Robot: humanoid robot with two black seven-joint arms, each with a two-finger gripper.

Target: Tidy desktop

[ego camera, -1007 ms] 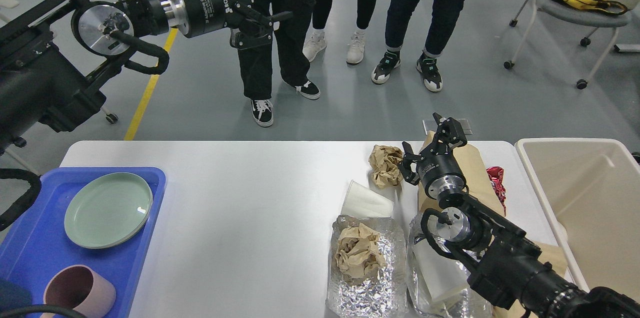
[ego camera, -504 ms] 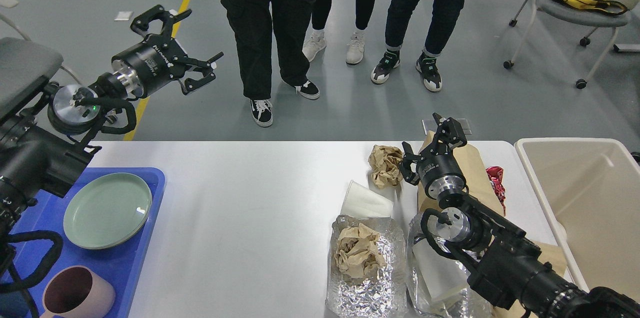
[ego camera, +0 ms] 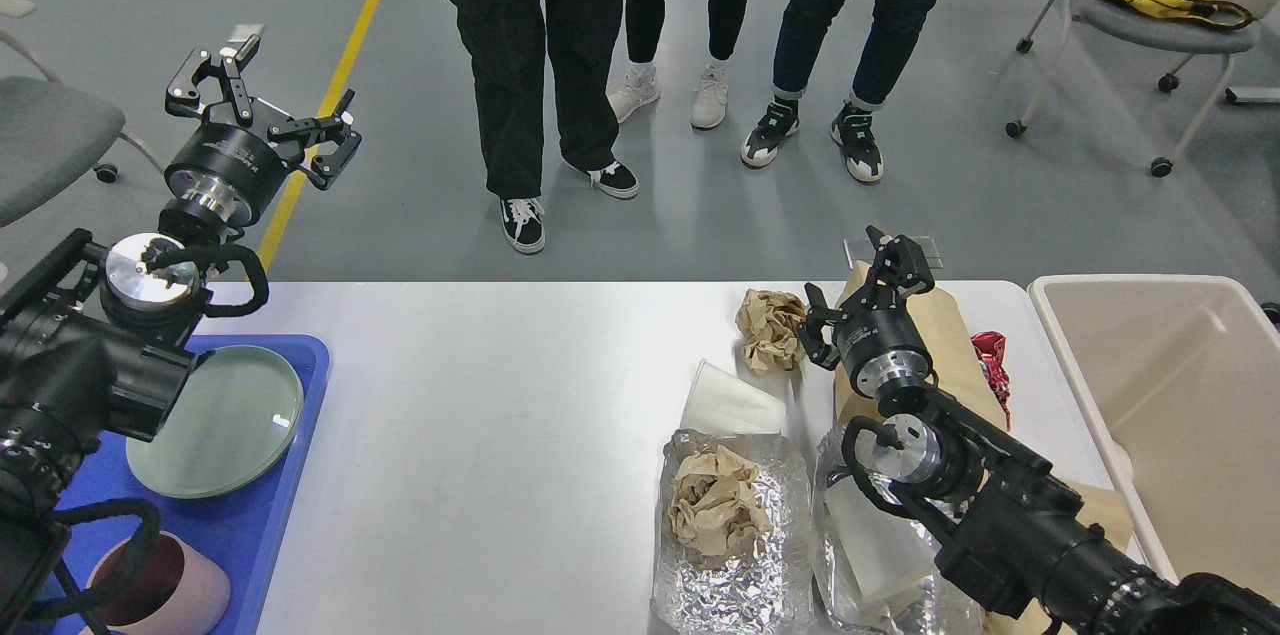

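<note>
The white desktop fills the lower part of the head view. My left gripper is open and empty, held up beyond the table's far left corner, above the floor. My right gripper is open and empty, low over a brown paper bag at the far right. Just to its left lie a crumpled brown paper ball and a white paper cup on its side. A foil tray holds crumpled brown paper. Another foil piece lies partly under my right arm. A red wrapper lies beside the bag.
A blue tray at the left holds a green plate and a pink cup. A beige bin stands off the table's right end. Three people stand beyond the far edge. Chairs stand at far right and far left.
My left arm has swung left and down, away from the people, and its open gripper now points up and away. My right arm and the things on the table have not moved.
</note>
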